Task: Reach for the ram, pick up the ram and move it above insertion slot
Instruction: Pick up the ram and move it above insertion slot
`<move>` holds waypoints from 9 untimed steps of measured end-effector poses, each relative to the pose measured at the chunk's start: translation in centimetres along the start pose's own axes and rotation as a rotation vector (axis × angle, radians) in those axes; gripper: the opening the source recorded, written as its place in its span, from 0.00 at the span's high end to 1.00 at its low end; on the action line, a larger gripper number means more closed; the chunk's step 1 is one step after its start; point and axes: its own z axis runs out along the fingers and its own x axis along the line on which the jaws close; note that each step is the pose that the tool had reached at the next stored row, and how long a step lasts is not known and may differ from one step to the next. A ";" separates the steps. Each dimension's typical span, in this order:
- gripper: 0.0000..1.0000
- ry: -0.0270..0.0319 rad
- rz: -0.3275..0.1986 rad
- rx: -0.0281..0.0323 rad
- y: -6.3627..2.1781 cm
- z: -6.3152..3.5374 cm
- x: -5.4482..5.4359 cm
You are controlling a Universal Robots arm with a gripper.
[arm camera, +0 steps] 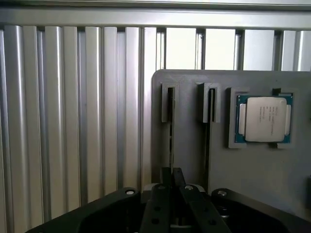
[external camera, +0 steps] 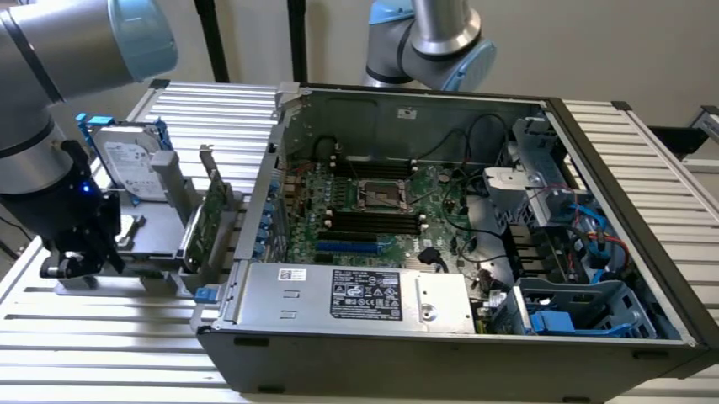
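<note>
The ram (arm camera: 170,141) is seen edge-on as a thin line, stood on its long edge in the outer slot of the grey holder (arm camera: 223,170). Its long axis is laid along that slot, parallel to the ribs of the table (arm camera: 73,121), and is pointed straight at the gripper (arm camera: 172,171). The fingertips (arm camera: 166,174) are drawn close together at its near end; whether the stick is pinched cannot be told. The holder's edge lies just beside the ram, with open table beyond. A second slot (arm camera: 209,126) and a processor (arm camera: 265,119) are set on the other side. In the exterior view the gripper (external camera: 79,261) is held low at the holder's end, with a hard drive (external camera: 126,160) and a green card (external camera: 208,220) between it and the computer case (external camera: 450,362).
</note>
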 end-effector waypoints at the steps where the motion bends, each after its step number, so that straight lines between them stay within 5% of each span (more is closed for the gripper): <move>1: 0.87 -0.0006 0.000 -0.0001 0.00 -0.36 0.0; 9: 0.87 -0.0034 0.000 0.0001 -0.07 -3.80 0.0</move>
